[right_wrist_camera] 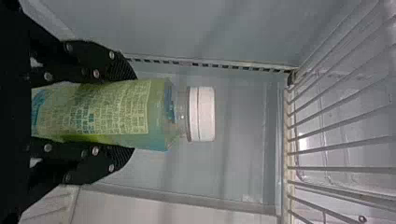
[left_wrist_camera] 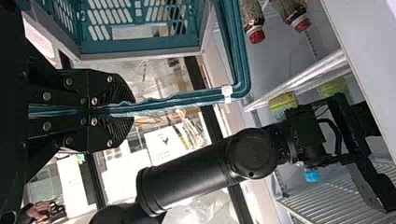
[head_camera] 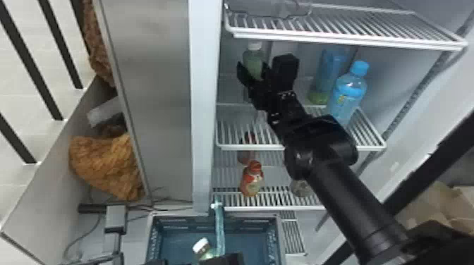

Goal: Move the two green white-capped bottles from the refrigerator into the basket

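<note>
The right gripper (head_camera: 252, 66) is clamped on a green bottle (head_camera: 254, 57), one finger against either side of its body, cap end projecting past the fingertips. The left gripper (head_camera: 225, 259) is at the lower edge of the head view; the left wrist view shows its fingers brought together on the teal basket handle (left_wrist_camera: 187, 99).

The right arm (head_camera: 349, 204) enters at the lower right of the head view, runs obliquely forward and to the left, and bends at a round joint before its wrist, which is inside the refrigerator (head_camera: 204, 105).

The gripped bottle is between the upper rack (head_camera: 345, 26) and the middle rack (head_camera: 247, 146), toward the left side of the compartment. It is roughly upright, cap up. Contact between its base and the rack cannot be determined. Its cap (right_wrist_camera: 201, 114) is white, its neck clear, its body translucent green with a bluish tone at the shoulder; the label is pale green with rows of fine print.

A second green bottle (head_camera: 209, 254), also white-capped, is tilted inside the basket (head_camera: 278, 239), partly hidden by the left gripper.

Two blue bottles, one (head_camera: 347, 93) nearer and one (head_camera: 331, 68) farther back, stand to the right on the middle rack. A red-capped bottle (head_camera: 252, 181) stands on the rack below.
</note>
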`<state>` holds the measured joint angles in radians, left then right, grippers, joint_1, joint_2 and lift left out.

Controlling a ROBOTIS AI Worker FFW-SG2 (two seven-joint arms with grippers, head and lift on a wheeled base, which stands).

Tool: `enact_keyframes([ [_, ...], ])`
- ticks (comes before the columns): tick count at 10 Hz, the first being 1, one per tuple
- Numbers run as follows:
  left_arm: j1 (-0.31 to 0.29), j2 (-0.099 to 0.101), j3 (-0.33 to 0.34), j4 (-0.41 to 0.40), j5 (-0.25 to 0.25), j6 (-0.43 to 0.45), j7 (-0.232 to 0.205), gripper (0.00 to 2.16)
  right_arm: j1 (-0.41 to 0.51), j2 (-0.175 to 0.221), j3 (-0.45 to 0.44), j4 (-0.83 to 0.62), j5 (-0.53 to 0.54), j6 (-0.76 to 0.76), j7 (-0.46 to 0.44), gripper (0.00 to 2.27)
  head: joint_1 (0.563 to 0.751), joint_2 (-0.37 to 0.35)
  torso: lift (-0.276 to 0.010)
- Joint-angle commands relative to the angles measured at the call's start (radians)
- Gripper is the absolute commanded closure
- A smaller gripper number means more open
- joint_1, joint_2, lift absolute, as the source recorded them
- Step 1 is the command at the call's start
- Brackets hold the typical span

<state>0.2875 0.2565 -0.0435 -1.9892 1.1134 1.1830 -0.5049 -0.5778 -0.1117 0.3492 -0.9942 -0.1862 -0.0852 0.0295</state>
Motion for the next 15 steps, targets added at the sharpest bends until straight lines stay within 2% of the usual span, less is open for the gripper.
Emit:
enact_keyframes([
  [1, 0.005, 0.001, 0.002, 0.0, 0.001, 0.0, 0.0, 1.2, 0.023, 0.0, 0.0, -0.035, 0.013, -0.011, -0.014, 0.89, 0.695, -0.137, -0.004],
  [7, 0.022, 0.003, 0.01, 0.0, 0.005, 0.0, -0.001, 1.2, 0.133, 0.0, -0.058, -0.185, 0.081, -0.03, -0.022, 0.89, 0.695, -0.14, -0.004],
  [15, 0.039, 0.0, 0.02, -0.007, 0.009, -0.002, -0.004, 1.2, 0.43, -0.003, -0.184, -0.646, 0.098, 0.129, 0.055, 0.89, 0.695, -0.17, -0.004],
])
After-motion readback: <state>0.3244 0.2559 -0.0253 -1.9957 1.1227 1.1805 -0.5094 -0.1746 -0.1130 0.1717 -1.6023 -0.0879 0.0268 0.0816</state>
